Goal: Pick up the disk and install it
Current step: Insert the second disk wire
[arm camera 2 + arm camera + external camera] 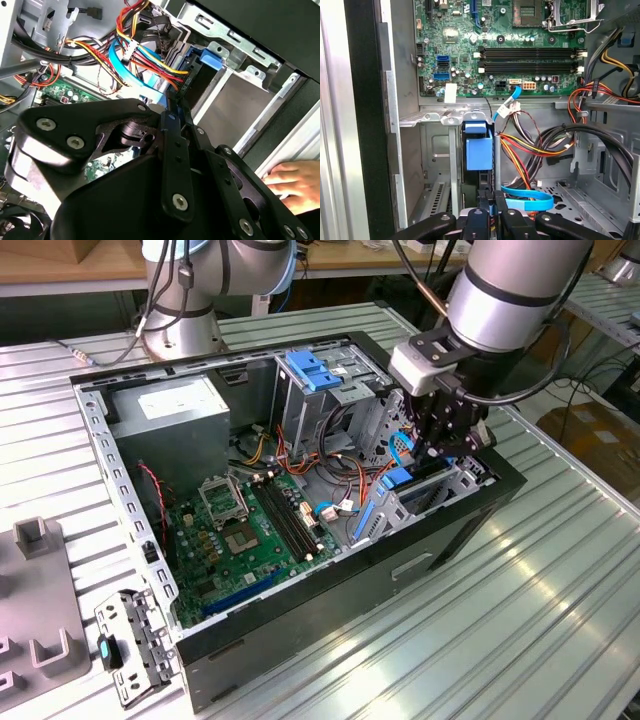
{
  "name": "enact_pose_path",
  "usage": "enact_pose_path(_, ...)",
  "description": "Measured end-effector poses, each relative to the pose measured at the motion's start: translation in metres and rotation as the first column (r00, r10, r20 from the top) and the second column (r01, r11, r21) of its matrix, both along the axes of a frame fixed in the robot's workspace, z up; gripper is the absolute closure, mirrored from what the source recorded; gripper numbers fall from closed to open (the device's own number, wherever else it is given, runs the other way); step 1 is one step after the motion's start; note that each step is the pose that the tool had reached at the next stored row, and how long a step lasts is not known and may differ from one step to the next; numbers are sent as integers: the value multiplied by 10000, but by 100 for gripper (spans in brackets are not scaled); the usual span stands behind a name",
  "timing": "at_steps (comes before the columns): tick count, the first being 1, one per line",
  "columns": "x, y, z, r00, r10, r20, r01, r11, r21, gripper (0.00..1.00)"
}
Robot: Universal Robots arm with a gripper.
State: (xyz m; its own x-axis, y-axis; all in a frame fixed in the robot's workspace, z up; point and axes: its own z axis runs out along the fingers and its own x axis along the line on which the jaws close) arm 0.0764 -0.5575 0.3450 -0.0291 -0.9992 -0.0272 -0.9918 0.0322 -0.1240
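Clamped narrow in the claw (447,445) on its blue carrier edge, standing upright in the drive bay (440,490) at the open case's (330,570) front corner: disk (480,150), best kept square to the bay rails and clear of cables (530,145).

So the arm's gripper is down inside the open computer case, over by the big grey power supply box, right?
Not quite. The gripper is inside the open computer case, but at the drive bay end, by the blue carrier. The exterior view shows the power supply at the opposite end.
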Motion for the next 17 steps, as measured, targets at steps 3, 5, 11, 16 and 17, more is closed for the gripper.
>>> enact_pose_path(3,0,-11,-14,10000,0,1,0,10000,20,84)
enact_pose_path(5,0,-21,-33,10000,0,1,0,10000,29,84)
enact_pose_path(11,0,-37,-59,10000,0,0,0,10000,44,84)
enact_pose_path(16,-1,-37,-14,10000,0,2,0,10000,46,76)
enact_pose_path(17,-1,-37,14,10000,0,2,0,10000,47,76)
